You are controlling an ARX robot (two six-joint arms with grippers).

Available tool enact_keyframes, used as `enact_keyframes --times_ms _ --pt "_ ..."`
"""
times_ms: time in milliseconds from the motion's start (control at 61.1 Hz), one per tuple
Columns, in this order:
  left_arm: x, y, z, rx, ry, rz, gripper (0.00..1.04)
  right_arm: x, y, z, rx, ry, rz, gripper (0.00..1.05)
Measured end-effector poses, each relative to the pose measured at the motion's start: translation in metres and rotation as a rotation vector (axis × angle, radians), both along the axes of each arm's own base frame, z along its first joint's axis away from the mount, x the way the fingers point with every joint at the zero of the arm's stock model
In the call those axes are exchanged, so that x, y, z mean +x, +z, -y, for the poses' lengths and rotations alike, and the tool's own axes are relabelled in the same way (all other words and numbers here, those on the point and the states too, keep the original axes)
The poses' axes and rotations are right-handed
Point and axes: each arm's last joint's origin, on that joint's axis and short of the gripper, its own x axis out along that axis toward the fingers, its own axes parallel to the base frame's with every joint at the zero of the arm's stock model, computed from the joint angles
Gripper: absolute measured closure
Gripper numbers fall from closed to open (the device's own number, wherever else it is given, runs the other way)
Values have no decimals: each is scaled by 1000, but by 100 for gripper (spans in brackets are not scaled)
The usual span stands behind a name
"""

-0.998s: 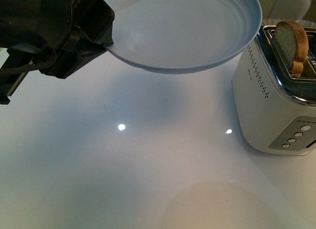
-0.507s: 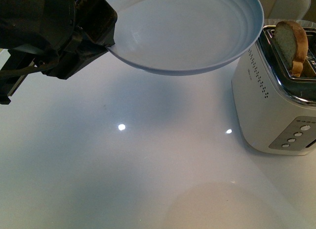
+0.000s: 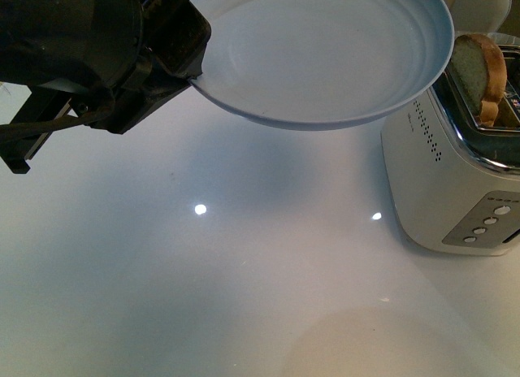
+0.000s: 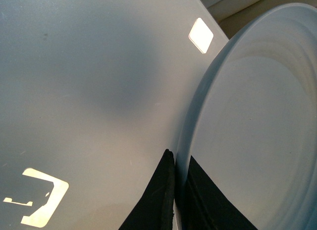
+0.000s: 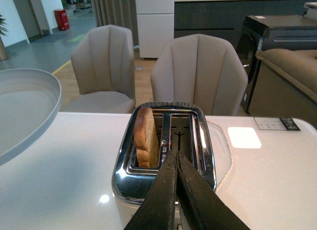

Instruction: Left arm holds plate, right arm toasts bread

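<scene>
Left arm (image 3: pixel 192 70) holds plate (image 3: pixel 325 52), apparently just beside toaster (image 3: pixel 439 182).

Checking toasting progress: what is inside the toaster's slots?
One bread slice stands upright in the slot nearer the plate, top poking out. The other slot looks empty, though the shut right gripper covers part of it.

plate (image 3: pixel 325 60): far rim cut by front view's top edge | left tool (image 3: pixel 189 74): body runs off the upper left corner | toaster (image 3: pixel 439 174): right part cut off; buttons (image 3: pixel 485 225) too small to read | bread (image 3: pixel 478 68): lower part hidden inside the slot
</scene>
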Motion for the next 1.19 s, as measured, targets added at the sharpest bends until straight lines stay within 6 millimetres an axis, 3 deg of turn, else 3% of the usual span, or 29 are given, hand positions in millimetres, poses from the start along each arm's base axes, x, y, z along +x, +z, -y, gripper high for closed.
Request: enact_keyframes --times_ms 753,1195 --pt "-1 0 2 6 -3 3 102 -19 -4 0 -1 0 -6 102" --pt "-1 0 2 7 -4 3 102 -19 -3 0 0 0 -6 31"
